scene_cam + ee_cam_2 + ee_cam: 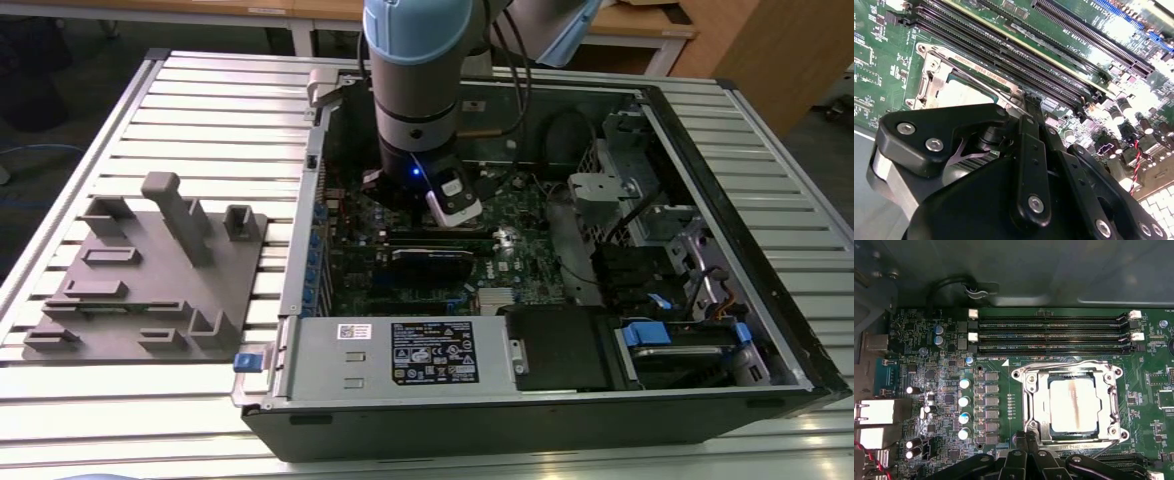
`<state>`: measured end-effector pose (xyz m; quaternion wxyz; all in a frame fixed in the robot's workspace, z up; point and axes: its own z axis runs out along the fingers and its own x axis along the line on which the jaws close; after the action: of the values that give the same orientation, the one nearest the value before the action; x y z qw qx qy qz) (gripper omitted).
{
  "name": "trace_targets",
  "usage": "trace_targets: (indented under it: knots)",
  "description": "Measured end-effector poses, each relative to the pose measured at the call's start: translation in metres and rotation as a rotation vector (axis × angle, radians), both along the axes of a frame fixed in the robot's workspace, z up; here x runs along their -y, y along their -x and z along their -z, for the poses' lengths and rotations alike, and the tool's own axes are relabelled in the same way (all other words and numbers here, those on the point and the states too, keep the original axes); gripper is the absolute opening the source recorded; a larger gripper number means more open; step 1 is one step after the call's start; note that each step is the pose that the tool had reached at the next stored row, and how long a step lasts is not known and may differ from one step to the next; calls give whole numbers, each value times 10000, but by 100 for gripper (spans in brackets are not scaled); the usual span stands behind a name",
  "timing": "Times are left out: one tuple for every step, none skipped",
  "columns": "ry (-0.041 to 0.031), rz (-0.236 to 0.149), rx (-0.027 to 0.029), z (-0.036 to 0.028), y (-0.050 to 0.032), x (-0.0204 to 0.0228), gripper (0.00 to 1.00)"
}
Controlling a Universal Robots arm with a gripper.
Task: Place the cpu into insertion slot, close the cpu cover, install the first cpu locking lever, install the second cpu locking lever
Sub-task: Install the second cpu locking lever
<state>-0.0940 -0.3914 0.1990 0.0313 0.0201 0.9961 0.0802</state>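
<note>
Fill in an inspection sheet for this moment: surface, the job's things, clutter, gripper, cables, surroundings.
Surface: slatted metal table carrying an open computer case.
Job's things: the cpu lies seated in the insertion slot; the cpu cover lies closed, framing it. Whether the locking levers are latched cannot be told.
Clutter: grey fixture block on the table, on the exterior view's left of the case.
Gripper: the gripper is low over the motherboard, fingertips at the edge of the socket; in both wrist views the fingers appear together, holding nothing.
Cables: black cable looped above the memory slots; red and black wires beside the board.
Surroundings: wooden furniture behind the table.
</note>
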Motion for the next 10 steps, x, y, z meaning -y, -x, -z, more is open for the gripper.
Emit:
trace_targets:
  knots:
    - [0,0,0,0,0,0,10]
    - [2,0,0,-1,0,1,10]
    - [2,0,-1,-2,0,1,10]
    - [2,0,-1,-2,0,1,10]
    - [2,1,-1,-2,1,1,10]
    - [2,0,-1,-2,1,1,10]
    - [2,0,-1,-2,0,1,10]
    - [2,0,-2,-2,0,1,10]
    - [2,0,-1,-2,0,1,10]
    - [2,0,-1,-4,0,1,10]
